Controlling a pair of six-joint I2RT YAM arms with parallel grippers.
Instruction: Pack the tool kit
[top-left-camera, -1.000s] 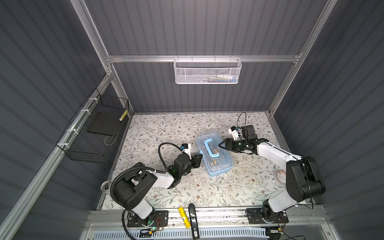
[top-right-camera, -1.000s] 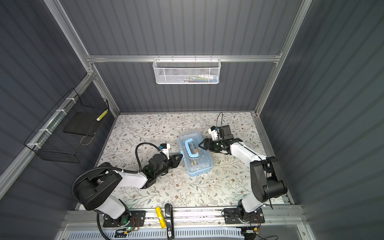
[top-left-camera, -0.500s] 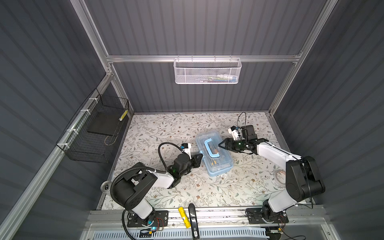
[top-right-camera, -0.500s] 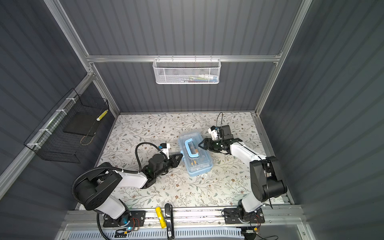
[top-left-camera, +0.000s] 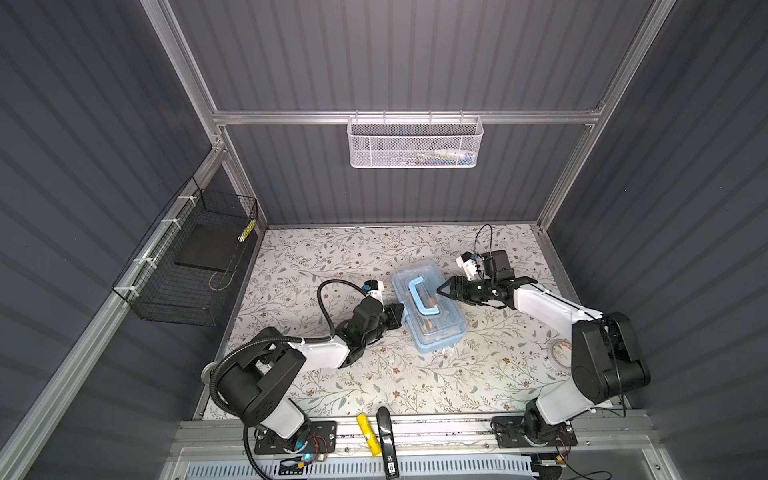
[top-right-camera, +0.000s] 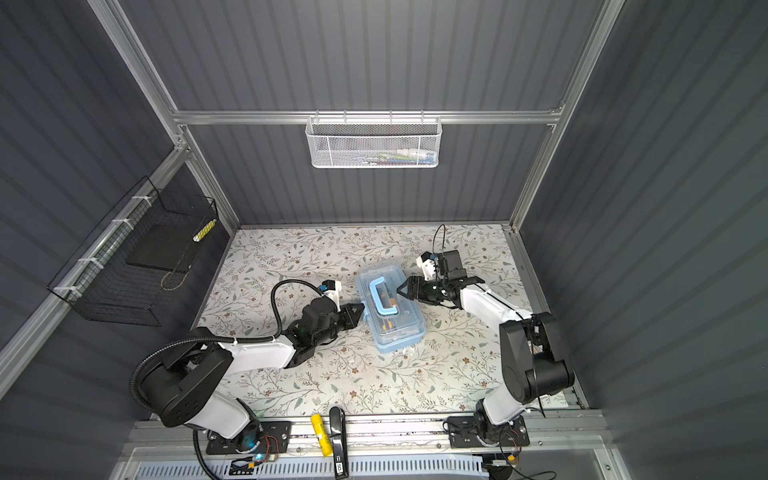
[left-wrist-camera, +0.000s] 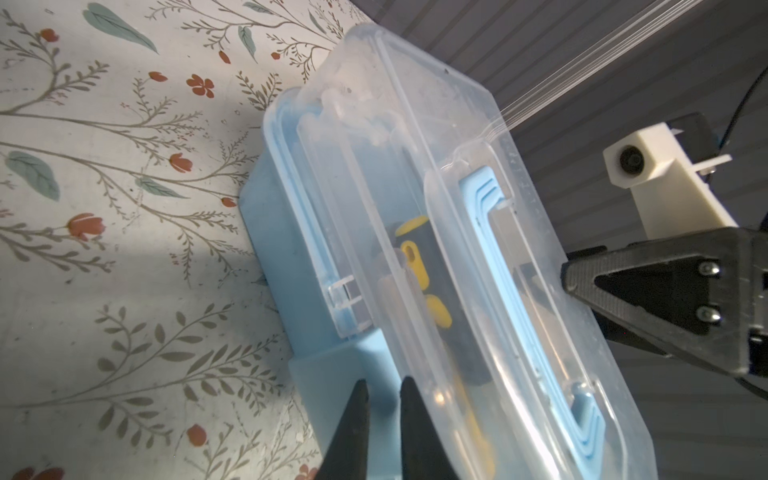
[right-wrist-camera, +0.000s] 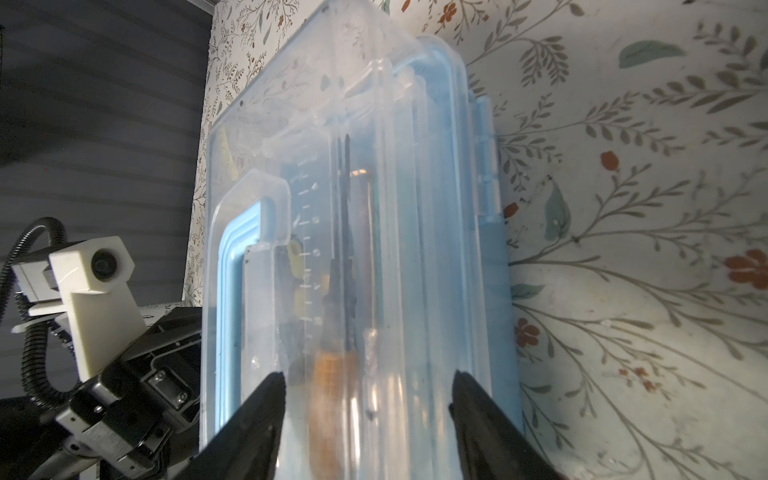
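Observation:
The tool kit case (top-left-camera: 436, 328) (top-right-camera: 395, 332) lies mid-table, light blue with its clear lid down and the blue handle (top-left-camera: 419, 297) flat on top. Through the lid I see a yellow-black knife (left-wrist-camera: 419, 270) and an orange-handled screwdriver (right-wrist-camera: 332, 374). My left gripper (top-left-camera: 398, 311) (top-right-camera: 358, 309) (left-wrist-camera: 384, 382) is at the case's left side. Its fingers are almost together, tips against the blue latch block (left-wrist-camera: 332, 365), with nothing between them. My right gripper (top-left-camera: 441, 289) (top-right-camera: 401, 289) (right-wrist-camera: 368, 380) is open at the case's right side, its fingers spread wide over the clear lid (right-wrist-camera: 374, 166).
A white mesh basket (top-left-camera: 415, 143) hangs on the back wall with small items inside. A black wire basket (top-left-camera: 195, 266) hangs on the left wall. A yellow tool (top-left-camera: 368, 432) and a black tool (top-left-camera: 386, 440) lie on the front rail. A thin ring (top-left-camera: 559, 353) lies by the right arm.

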